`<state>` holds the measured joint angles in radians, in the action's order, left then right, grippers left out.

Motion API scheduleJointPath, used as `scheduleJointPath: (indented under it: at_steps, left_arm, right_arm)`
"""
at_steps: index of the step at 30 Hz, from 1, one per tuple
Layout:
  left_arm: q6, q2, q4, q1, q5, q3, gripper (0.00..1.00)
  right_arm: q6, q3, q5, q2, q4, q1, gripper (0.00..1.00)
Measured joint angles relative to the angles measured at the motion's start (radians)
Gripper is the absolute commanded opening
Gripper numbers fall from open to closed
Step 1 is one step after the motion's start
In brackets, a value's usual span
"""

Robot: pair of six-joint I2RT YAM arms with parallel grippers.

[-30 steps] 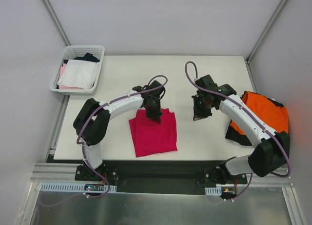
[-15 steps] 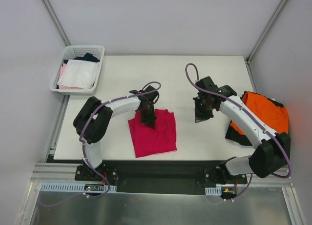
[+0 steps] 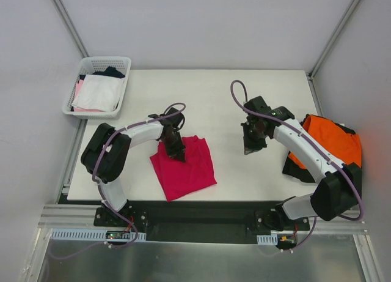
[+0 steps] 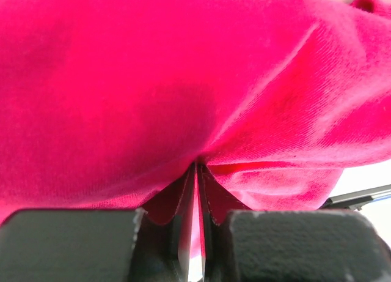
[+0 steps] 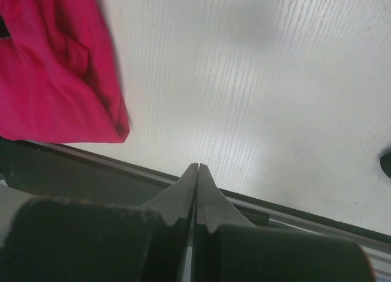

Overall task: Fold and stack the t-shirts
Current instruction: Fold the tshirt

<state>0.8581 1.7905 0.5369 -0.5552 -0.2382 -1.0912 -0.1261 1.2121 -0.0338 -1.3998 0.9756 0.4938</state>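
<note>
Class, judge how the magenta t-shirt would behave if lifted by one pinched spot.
Probably floppy: the magenta t-shirt puckers into creases where the left gripper pinches it. Likely light, lying thin and flat on the table. Its folded layers might fall open if lifted.

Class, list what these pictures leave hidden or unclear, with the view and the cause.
- Black t-shirt: top view, mostly under the orange t-shirt and the right arm.
- Crimson t-shirt: left wrist view, edges cut off by the frame.
- Dark garment in the basket: top view, covered by white cloth.
</note>
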Motion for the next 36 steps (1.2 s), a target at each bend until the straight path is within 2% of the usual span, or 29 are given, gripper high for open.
scheduleJointPath:
  at_steps: [15, 30, 36]
  left_arm:
    - [-0.035, -0.077, 0.129, 0.187, 0.111, 0.051, 0.09]
    - [-0.038, -0.116, 0.213, 0.217, 0.195, 0.054, 0.11]
    - [-0.047, -0.029, 0.236, 0.224, 0.195, -0.048, 0.11]
  right_arm:
    - [0.027, 0.0, 0.0, -0.004, 0.0, -0.001, 0.01]
    - [0.031, -0.014, -0.007, 0.0, -0.004, -0.005, 0.01]
    - [0.03, -0.034, -0.007, 0.016, -0.001, -0.005, 0.01]
